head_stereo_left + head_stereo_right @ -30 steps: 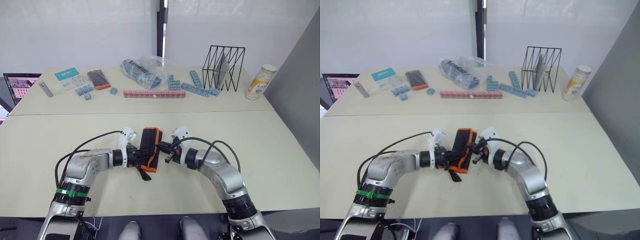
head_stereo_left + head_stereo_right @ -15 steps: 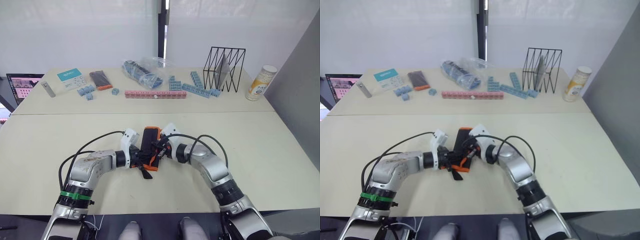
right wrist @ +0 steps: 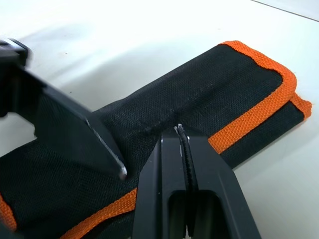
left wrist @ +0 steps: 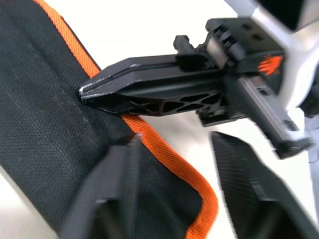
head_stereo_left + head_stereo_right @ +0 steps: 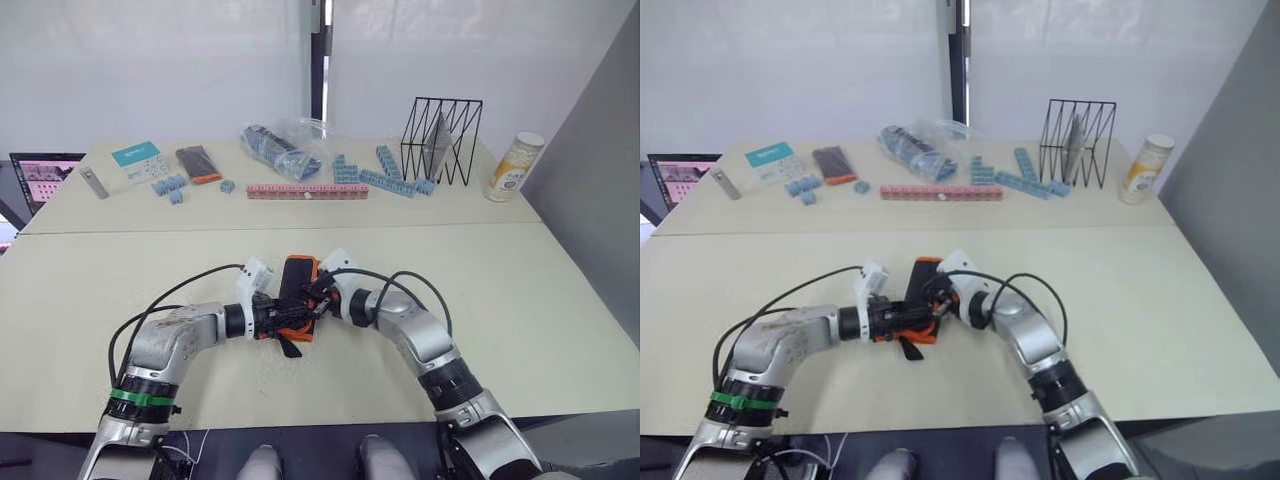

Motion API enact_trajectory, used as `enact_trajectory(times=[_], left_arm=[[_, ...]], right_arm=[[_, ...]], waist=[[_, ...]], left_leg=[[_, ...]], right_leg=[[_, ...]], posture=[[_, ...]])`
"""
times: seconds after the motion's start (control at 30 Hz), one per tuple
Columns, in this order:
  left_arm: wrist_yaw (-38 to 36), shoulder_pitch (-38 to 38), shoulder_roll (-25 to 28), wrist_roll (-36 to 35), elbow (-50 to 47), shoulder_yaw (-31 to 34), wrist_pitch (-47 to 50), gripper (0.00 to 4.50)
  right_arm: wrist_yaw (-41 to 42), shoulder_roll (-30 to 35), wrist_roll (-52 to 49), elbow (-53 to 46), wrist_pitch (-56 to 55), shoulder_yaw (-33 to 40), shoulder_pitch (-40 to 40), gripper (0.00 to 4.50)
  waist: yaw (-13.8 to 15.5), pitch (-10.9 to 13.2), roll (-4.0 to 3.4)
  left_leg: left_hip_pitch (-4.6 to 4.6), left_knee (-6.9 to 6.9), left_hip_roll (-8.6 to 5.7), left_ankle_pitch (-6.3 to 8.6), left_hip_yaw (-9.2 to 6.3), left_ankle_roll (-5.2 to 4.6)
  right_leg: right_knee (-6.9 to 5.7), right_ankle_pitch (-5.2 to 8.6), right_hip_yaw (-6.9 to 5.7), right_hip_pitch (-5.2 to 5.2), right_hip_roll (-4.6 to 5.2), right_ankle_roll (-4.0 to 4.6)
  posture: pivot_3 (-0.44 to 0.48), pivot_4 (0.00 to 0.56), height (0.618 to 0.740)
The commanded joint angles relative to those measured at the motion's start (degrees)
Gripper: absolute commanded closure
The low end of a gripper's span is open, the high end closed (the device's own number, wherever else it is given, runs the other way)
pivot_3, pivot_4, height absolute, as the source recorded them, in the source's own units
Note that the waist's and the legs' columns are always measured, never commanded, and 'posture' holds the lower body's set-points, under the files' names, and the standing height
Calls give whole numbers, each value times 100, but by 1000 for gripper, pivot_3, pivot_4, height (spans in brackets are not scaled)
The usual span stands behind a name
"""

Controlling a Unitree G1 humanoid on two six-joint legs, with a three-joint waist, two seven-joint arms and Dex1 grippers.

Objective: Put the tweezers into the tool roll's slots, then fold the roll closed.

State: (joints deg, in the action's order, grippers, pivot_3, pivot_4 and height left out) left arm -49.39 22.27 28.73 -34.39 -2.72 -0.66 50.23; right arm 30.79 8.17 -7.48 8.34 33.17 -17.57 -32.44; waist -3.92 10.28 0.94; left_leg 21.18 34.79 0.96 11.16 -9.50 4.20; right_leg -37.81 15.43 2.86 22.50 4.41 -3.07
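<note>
The tool roll lies folded on the near table, black with orange edging, and its black strap trails toward me. My left gripper is open and its fingers straddle the roll's orange edge. My right gripper is shut, with its tip pressing on the roll's black top face from the other side. It also appears in the left wrist view as a shut black wedge. The slots are hidden inside the fold, and the tweezers are out of view.
On the far table lie a small black-and-orange flat case, a teal card, blue bricks, a pink brick strip, a plastic bag, a black wire rack and a bottle. A monitor stands at left.
My left gripper has opened at the roll's edge. The right gripper has moved in onto the roll and stays shut. The roll has barely moved.
</note>
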Motion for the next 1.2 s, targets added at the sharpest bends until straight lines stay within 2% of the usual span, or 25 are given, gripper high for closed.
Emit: enact_trajectory(times=[0.03, 0.17, 0.3, 0.5, 0.53, 0.9, 1.07, 1.2], left_arm=[[-370, 6, 374, -341, -298, 424, 13, 1055], [-1093, 19, 918, -425, -67, 567, -250, 1055], [-1882, 123, 1164, -165, 341, 396, -1054, 2201], [-2089, 388, 816, 294, 940, 15, -1789, 4248], [-2106, 422, 758, 367, 1000, -64, -1861, 4480], [-2081, 486, 293, 1804, 2130, -1068, -3258, 4480], [-2245, 237, 385, 2053, 2221, -1240, -3646, 4480], [-2234, 214, 404, 2048, 2199, -1227, -3664, 4480]], right_arm=[[-78, 69, 194, 270, 295, -115, 226, 4500], [-51, 71, 207, 290, 259, -145, 226, 4500], [-37, 57, 214, 302, 237, -168, 215, 4500], [-38, 21, 229, 279, 255, -194, 204, 4500], [-35, 20, 236, 275, 257, -196, 204, 4500], [204, 154, 181, -128, 104, -210, 316, 4500], [757, 143, -237, -606, -657, 22, 445, 4500], [1075, 257, -143, -412, -855, -105, 355, 4500]], waist=[[-3, 0, -1], [-3, 0, -1], [-2, 1, -2], [-4, 1, -2], [-7, 1, -2], [6, 1, -1], [-3, 0, -2], [-19, 1, -3]], left_leg=[[0, -1, 0, 0, 0, 0], [1, -4, 0, 0, 0, 0], [2, -7, 0, 0, 1, 0], [4, -8, 0, 0, 1, 0], [4, -8, 0, 0, 2, 0], [12, -16, 0, 0, 4, 0], [11, -19, -1, 1, 4, -1], [13, -28, 1, 0, 9, -1]], right_leg=[[0, 0, 0, 0, 0, 0], [7, 0, 0, 1, 0, 0], [12, 1, 0, 1, 0, 1], [17, 1, 1, 2, 0, 2], [18, 1, 2, 2, 0, 2], [21, 1, 5, 9, 0, 1], [27, 1, 5, 6, 1, 0], [26, 2, 10, 16, 0, -1]], posture=[[0, 150, 728], [0, 150, 728], [0, 150, 728], [0, 150, 728], [0, 150, 728], [0, 150, 728], [0, 150, 728], [0, 150, 728]])
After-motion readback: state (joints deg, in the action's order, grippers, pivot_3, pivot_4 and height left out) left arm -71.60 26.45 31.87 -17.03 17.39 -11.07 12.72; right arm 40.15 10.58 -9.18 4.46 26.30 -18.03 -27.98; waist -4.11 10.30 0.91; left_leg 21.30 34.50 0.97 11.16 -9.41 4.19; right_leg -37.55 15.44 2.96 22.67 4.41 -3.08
